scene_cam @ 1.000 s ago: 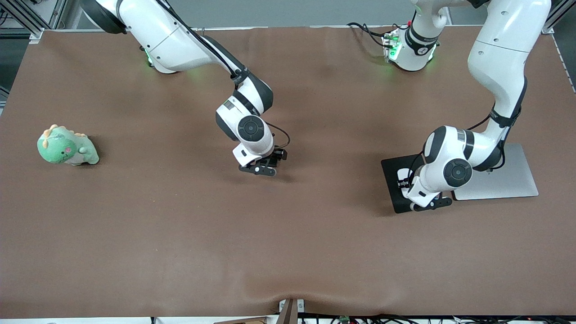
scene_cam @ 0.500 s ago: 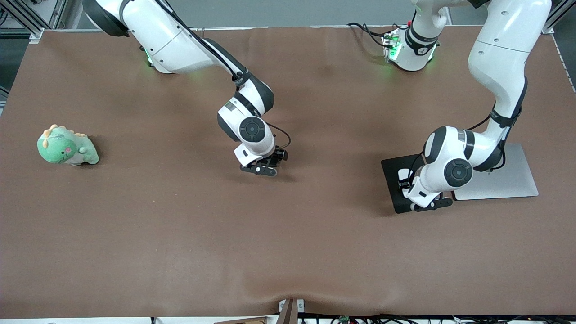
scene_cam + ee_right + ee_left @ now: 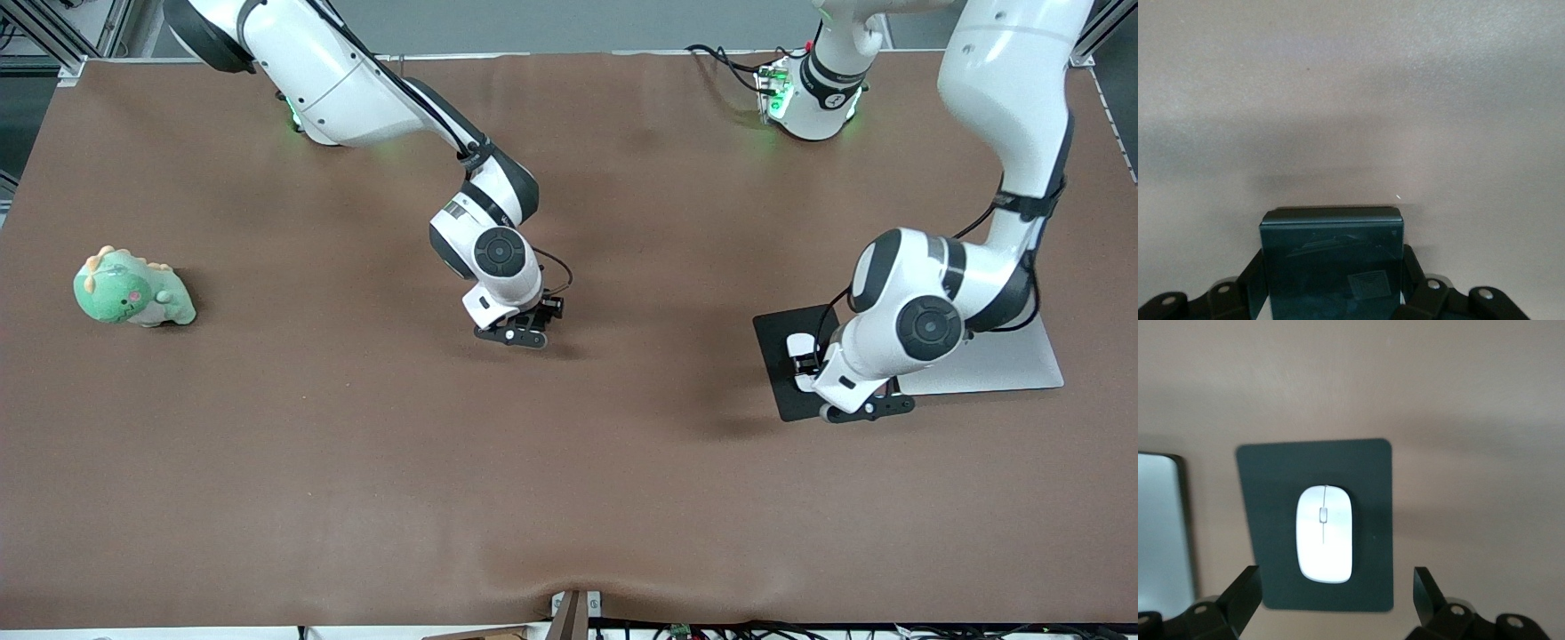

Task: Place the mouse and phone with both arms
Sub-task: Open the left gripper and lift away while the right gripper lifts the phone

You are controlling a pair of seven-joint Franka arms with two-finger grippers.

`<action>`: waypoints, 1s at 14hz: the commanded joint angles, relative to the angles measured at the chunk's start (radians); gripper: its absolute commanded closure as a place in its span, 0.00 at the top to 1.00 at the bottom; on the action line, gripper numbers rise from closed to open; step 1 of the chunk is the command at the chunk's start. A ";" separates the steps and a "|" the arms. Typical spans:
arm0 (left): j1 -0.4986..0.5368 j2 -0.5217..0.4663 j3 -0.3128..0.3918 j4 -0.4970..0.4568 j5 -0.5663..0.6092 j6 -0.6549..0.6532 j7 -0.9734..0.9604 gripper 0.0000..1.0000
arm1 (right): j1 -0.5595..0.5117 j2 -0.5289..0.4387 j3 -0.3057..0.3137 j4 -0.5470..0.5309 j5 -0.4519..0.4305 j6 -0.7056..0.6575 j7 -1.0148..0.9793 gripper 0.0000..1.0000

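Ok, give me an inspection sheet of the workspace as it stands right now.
Surface: brown table cover, straight at the edge nearest the front camera.
Job's things: mouse lies flat on the black mouse pad, free; phone clamped between the right tool's fingers.
Clutter: green plush dinosaur toward the right arm's end; silver slab beside the pad.
Grippers: left tool open, above the mouse and pad; right tool shut on the phone, low over mid-table.
Cables: black leads at the left arm's base.
Surroundings: metal frame posts at the table corners.
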 commanded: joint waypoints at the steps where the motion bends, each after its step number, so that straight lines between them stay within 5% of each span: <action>1: 0.001 -0.060 -0.005 0.095 0.023 -0.123 0.051 1.00 | -0.016 -0.025 0.013 -0.003 -0.027 -0.009 0.037 0.00; 5: 0.010 -0.100 -0.002 0.261 0.023 -0.315 0.124 1.00 | -0.045 -0.067 0.014 -0.006 -0.023 -0.055 0.043 0.00; 14: 0.027 -0.283 -0.002 0.256 0.003 -0.413 0.138 1.00 | -0.245 -0.156 0.102 -0.016 -0.023 -0.196 0.005 0.00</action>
